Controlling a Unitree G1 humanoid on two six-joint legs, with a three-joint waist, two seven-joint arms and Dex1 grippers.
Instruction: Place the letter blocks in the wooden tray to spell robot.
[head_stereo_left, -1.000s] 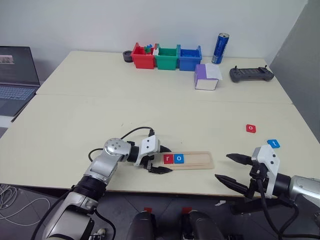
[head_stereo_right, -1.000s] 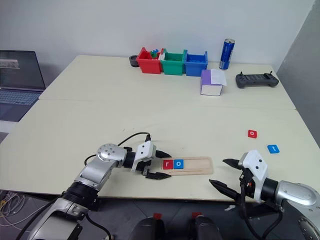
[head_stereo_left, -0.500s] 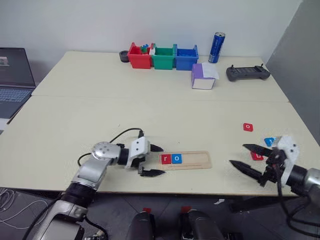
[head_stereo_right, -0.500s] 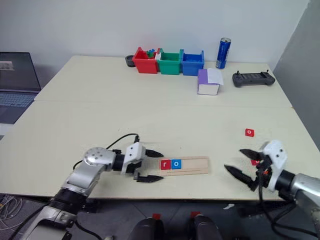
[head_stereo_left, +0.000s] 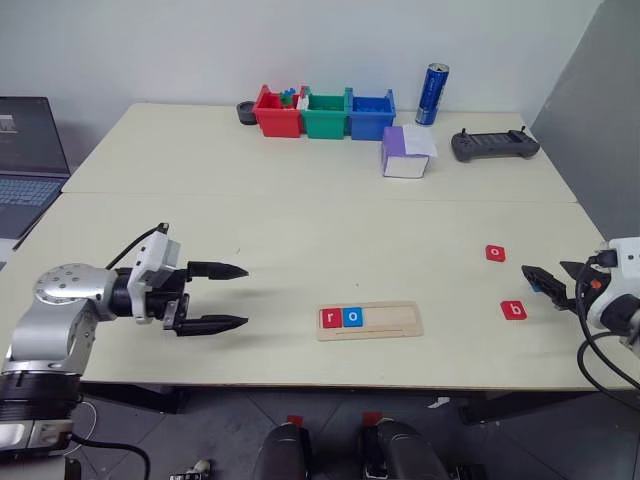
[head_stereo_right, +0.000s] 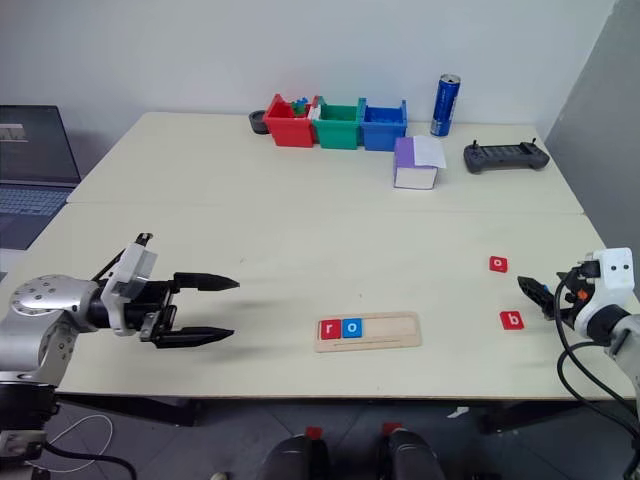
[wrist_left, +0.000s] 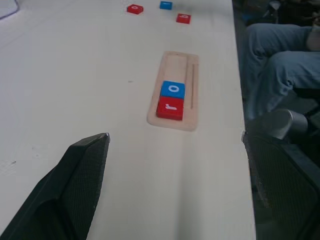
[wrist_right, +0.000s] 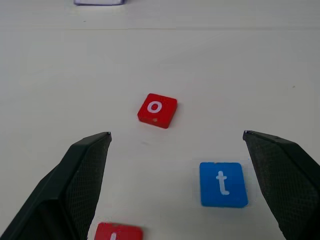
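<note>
Meanwhile both grippers, left (head_stereo_left: 225, 297) and right (head_stereo_right: 535, 296), have swung outward from the wooden tray (head_stereo_left: 385, 320), fingers apart.

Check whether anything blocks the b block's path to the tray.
Nothing visible does. The b block lies on bare table right of the tray, whose slots beside the r and o are empty.
</note>
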